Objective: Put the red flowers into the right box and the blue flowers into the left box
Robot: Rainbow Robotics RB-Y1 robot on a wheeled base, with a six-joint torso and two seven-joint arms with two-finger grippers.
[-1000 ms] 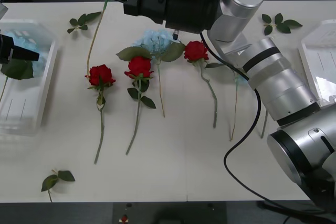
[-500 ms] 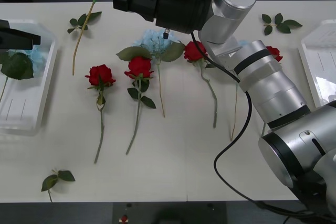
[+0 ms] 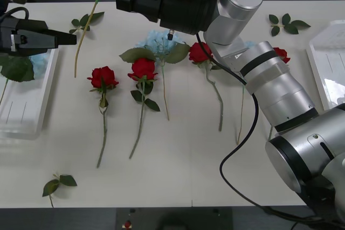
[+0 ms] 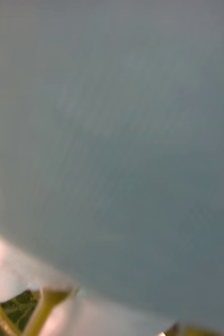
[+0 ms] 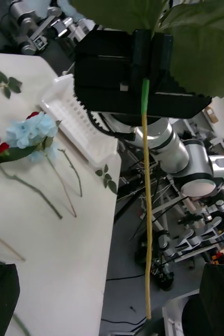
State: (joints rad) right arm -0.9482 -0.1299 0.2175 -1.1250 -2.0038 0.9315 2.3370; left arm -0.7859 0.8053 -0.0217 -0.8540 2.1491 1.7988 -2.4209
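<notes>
A blue flower's stem is being pinched in the right hand over the bench's far left side; its bloom is hidden. The left hand is being held beside the left box, fingers wide open.

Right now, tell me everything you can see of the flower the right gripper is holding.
The flower hangs from the right gripper, lifted over the table's far left. A long thin yellow-green stem, plastic-looking, dangles free, slightly slanted, touching nothing else. Broad dark green leaves spread above the clamp. Its bloom is hidden, so I cannot tell its colour.
</notes>
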